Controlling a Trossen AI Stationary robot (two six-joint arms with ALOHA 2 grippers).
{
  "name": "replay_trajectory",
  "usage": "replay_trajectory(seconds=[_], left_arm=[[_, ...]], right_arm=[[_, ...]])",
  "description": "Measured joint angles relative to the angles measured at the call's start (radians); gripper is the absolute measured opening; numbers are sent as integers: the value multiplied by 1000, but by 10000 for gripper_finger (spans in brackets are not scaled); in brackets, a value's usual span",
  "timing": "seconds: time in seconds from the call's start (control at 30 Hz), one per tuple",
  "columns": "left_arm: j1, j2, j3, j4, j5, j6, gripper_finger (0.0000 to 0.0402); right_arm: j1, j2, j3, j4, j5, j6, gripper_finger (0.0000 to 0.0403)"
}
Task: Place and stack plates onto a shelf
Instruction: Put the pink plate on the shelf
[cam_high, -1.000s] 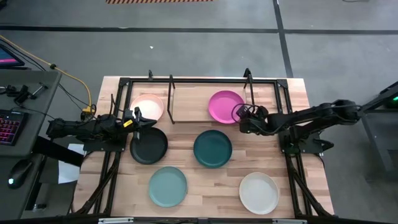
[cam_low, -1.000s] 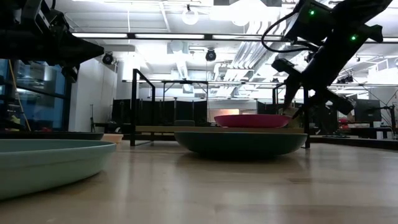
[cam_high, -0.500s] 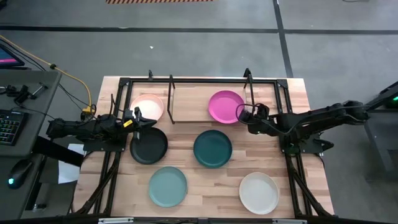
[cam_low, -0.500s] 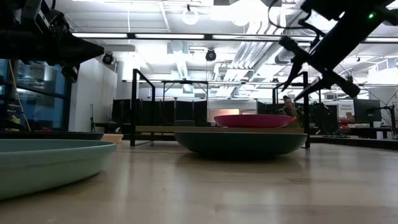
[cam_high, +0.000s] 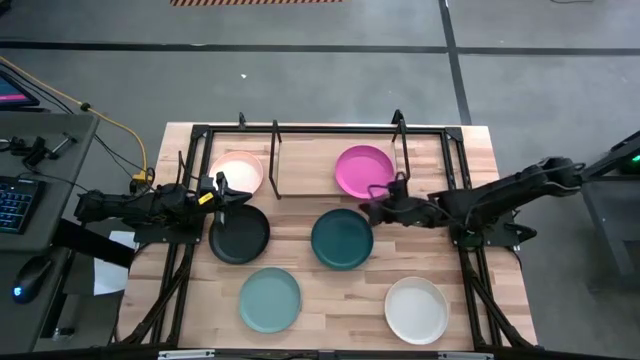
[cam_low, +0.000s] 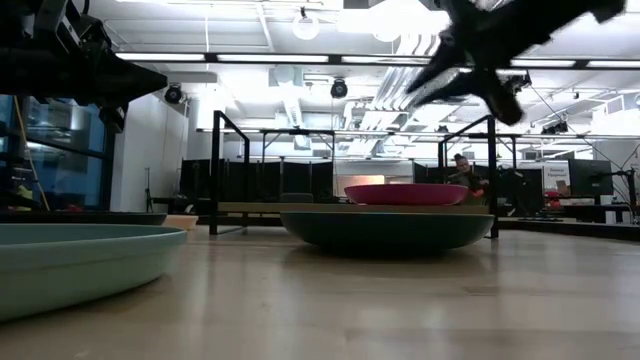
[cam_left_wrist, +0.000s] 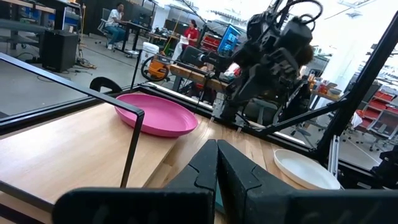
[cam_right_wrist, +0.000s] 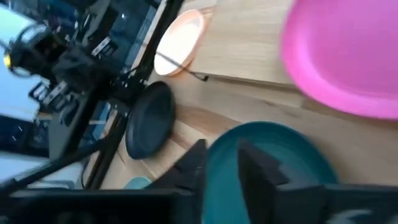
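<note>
Hovering above the worktop (cam_high: 470, 290), the right hand (cam_high: 372, 211) hangs between the magenta plate (cam_high: 363, 170) and the dark teal plate (cam_high: 342, 238), its fingers parted and holding nothing. Its wrist view alone shows those fingers over the dark teal plate's rim. The left hand (cam_high: 228, 195) waits at the black plate (cam_high: 240, 233), clenched, as its wrist view reveals. The magenta plate lies on the shelf, the pale pink plate (cam_high: 238, 172) beside it; light teal plate (cam_high: 270, 300) and white plate (cam_high: 416, 309) sit nearer the front.
</note>
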Motion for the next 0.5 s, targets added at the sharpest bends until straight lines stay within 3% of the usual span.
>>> replay_trajectory(seconds=[0.1,0.33,0.5], left_arm=[[0,0,0,0,0,0,0],[0,0,0,0,0,0,0],[0,0,0,0,0,0,0]], right_arm=[[-3,108,112,-49,3,-57,9],[-76,387,364,-320,9,-48,4],[-123,541,470,-407,-27,-97,1]])
